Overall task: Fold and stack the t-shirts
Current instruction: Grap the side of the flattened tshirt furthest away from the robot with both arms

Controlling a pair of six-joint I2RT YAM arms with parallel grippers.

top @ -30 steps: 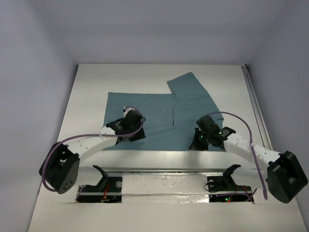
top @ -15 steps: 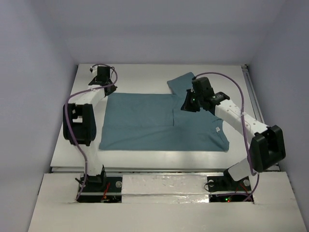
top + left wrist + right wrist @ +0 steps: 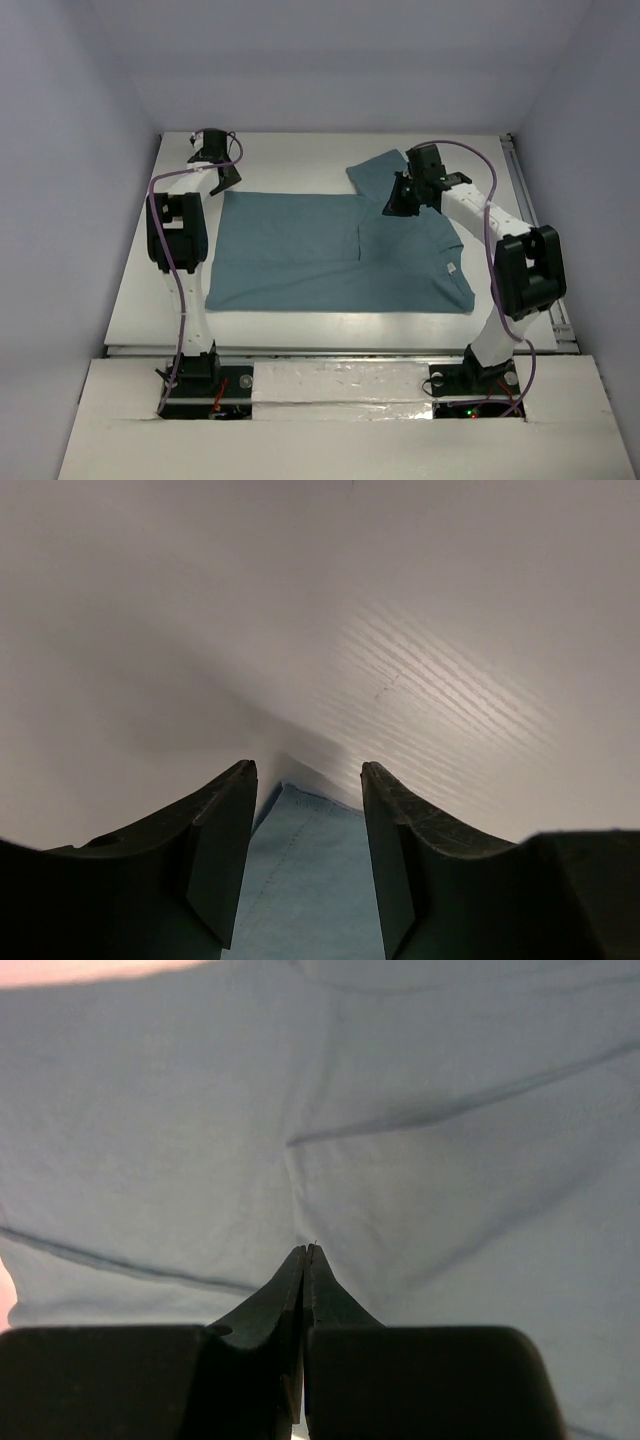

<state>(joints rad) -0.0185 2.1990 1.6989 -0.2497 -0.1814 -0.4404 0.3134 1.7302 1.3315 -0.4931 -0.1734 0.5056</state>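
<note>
One teal t-shirt (image 3: 320,255) lies flat on the white table (image 3: 290,160), with a sleeve pointing to the far side and a small white label (image 3: 452,268) near its right edge. My left gripper (image 3: 226,180) is open at the shirt's far left corner. In the left wrist view that corner (image 3: 305,880) lies between the spread fingers (image 3: 225,850). My right gripper (image 3: 392,205) is shut, its tips above the cloth where the far sleeve meets the body. In the right wrist view creased teal cloth (image 3: 420,1110) fills the frame ahead of the closed tips (image 3: 305,1250).
A metal rail (image 3: 530,215) runs along the table's right edge and another (image 3: 340,348) along the near edge. Pale walls close in the left, far and right sides. Bare white table (image 3: 420,630) lies beyond the shirt's far left corner.
Both arms have swung from the shirt's near hem out to its far edge, the left to the far left corner, the right to the sleeve junction. The shirt lies the same.
</note>
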